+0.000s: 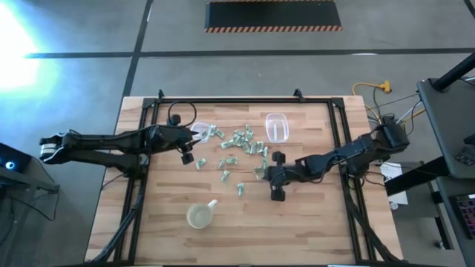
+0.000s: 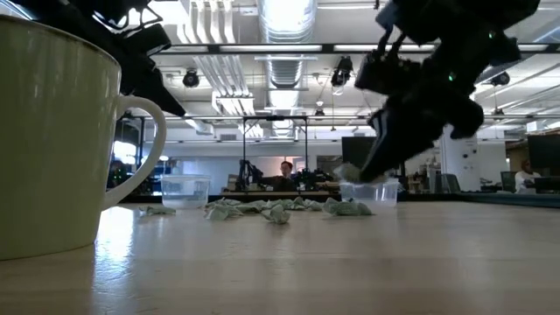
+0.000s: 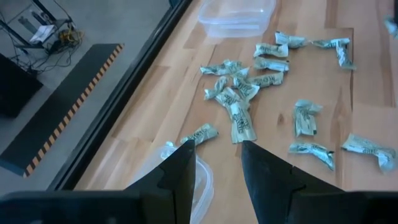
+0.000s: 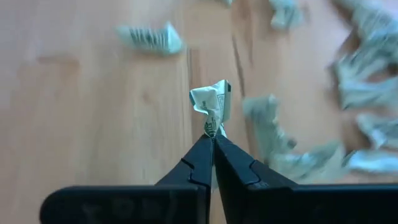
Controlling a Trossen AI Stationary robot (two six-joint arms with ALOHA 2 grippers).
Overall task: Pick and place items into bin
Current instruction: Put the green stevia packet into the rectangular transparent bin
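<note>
Several small pale green and silvery packets (image 1: 239, 141) lie scattered on the middle of the wooden table (image 1: 312, 222), also seen in the left wrist view (image 3: 239, 93). My right gripper (image 4: 211, 138) is shut on one crumpled packet (image 4: 211, 102), just right of the scatter (image 1: 260, 172). My left gripper (image 3: 214, 149) hangs open above a clear bin (image 3: 202, 183) at the scatter's left (image 1: 202, 132). A second clear bin (image 1: 276, 126) stands at the far side. My right gripper pinches one end of the crumpled packet (image 4: 213, 127) between its two fingertips. The fingers slant down at it from the table's right side. The packet sticks out past the fingertips and, in the low view (image 2: 348, 171), is lifted clear of the table.
A yellowish cup with a handle (image 1: 200, 215) stands near the table's front edge and fills the left of the low view (image 2: 52, 131). A black frame (image 1: 223, 100) runs round the table's far and side edges. A person sits in the room far behind the table (image 2: 285, 175).
</note>
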